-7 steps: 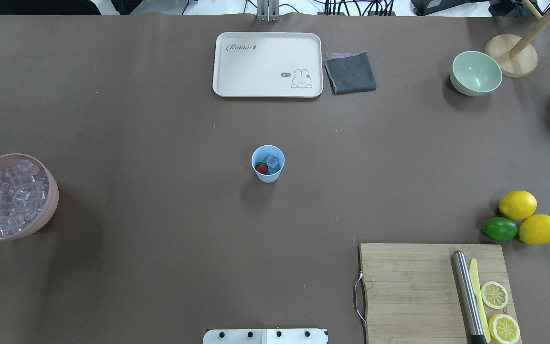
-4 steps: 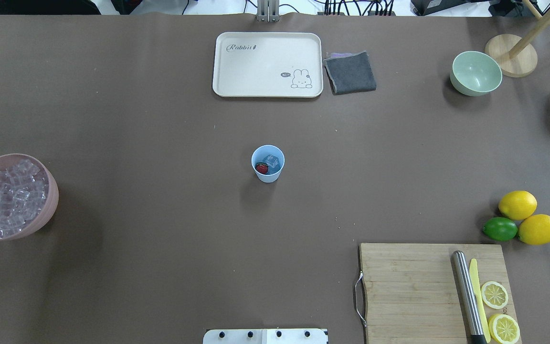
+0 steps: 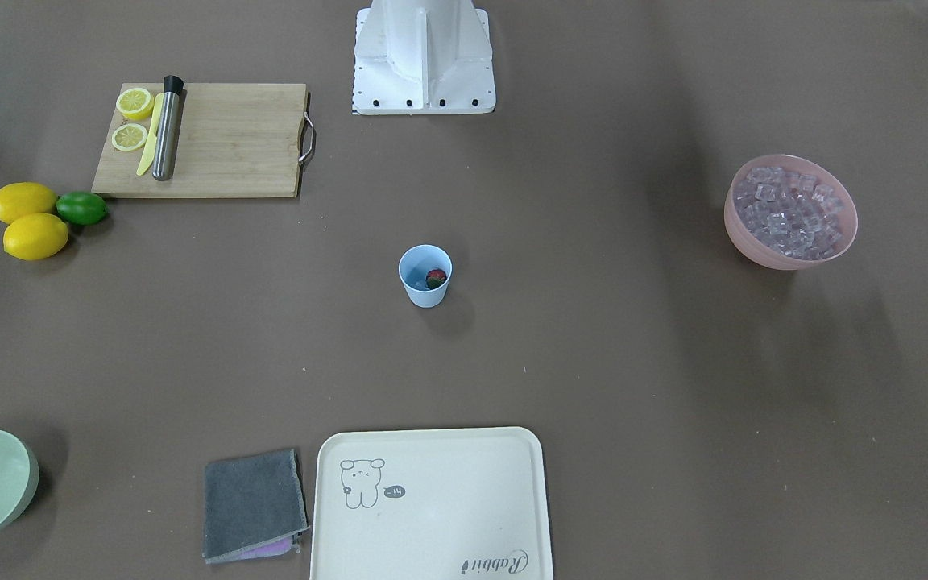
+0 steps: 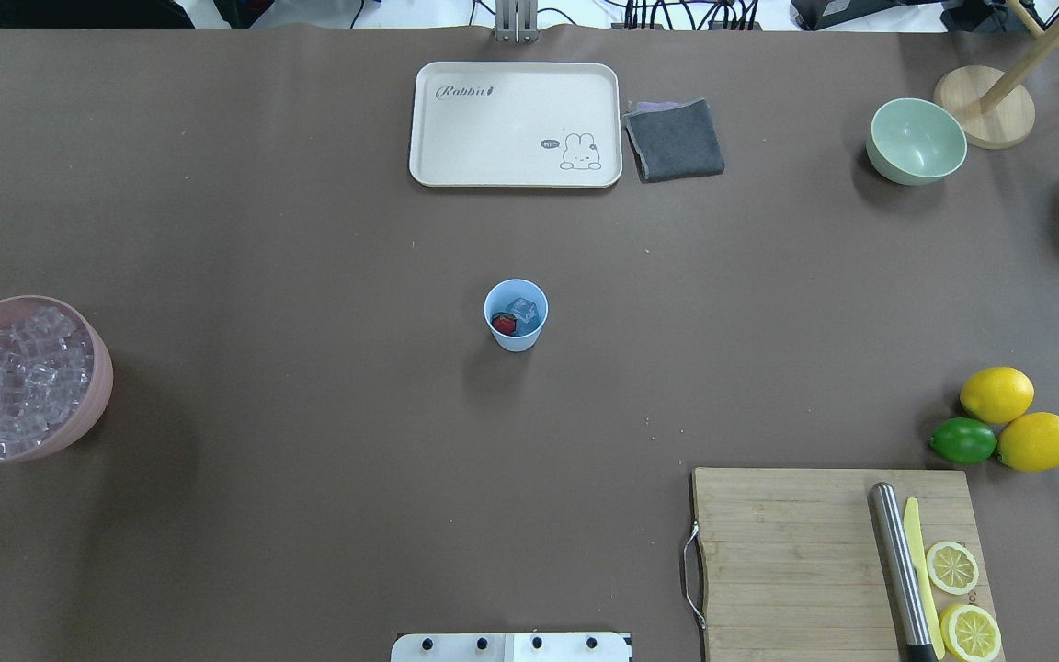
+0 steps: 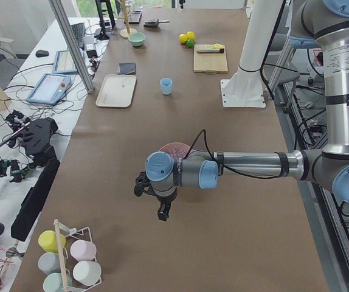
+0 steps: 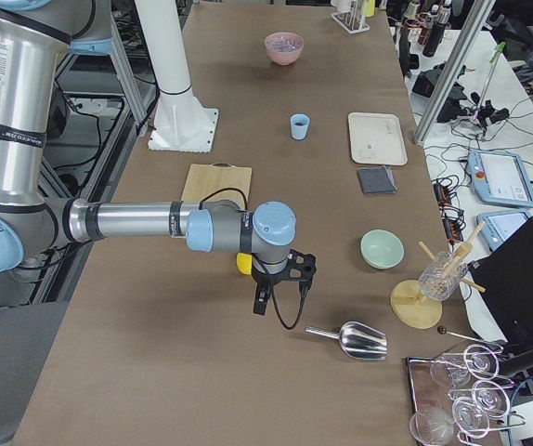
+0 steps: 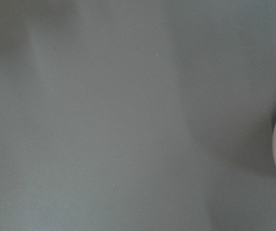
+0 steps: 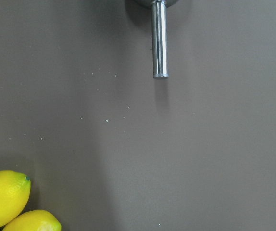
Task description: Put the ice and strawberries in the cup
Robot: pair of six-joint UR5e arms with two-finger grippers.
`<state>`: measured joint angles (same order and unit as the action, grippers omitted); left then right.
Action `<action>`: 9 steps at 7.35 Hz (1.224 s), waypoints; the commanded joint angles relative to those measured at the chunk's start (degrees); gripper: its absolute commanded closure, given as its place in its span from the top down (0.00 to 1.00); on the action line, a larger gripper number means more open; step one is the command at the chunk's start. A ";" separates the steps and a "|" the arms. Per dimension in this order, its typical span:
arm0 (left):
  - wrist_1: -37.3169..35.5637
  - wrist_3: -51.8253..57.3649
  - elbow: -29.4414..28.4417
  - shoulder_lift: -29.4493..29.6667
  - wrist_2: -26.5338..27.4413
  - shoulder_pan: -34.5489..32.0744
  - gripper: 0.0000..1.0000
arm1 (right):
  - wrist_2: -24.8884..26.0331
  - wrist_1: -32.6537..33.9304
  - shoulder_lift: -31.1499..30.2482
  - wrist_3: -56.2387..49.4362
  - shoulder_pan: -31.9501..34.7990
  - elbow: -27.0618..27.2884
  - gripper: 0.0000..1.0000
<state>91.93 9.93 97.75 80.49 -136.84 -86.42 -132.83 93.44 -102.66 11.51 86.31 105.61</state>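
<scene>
Overhead, the blue cup (image 4: pixel 516 333) is standing upright, holding the strawberry (image 4: pixel 504 324) beside an ice cube (image 4: pixel 524 312). Only the side views are showing the left gripper (image 5: pixel 162 212) and right gripper (image 6: pixel 261 303); their finger spacing cannot be told.

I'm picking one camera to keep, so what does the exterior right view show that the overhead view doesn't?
Only exterior right: the right arm and the glasses. Only overhead: the strawberry and ice inside the cup, and the lemon slices. Both: the cup, tray, pink bowl and green bowl.
</scene>
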 commanded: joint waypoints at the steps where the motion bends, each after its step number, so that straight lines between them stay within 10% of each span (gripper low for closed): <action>1: 0.00 0.00 0.07 -0.07 0.00 -0.76 0.99 | -0.50 -0.10 0.09 -0.09 0.00 0.12 1.00; 9: 0.00 0.00 -0.10 -0.07 -0.09 -0.76 0.99 | 0.38 -0.72 0.71 -0.44 0.00 -0.76 1.00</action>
<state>91.93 9.86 97.72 80.42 -136.93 -87.19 -132.42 92.73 -101.86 11.04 86.30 104.73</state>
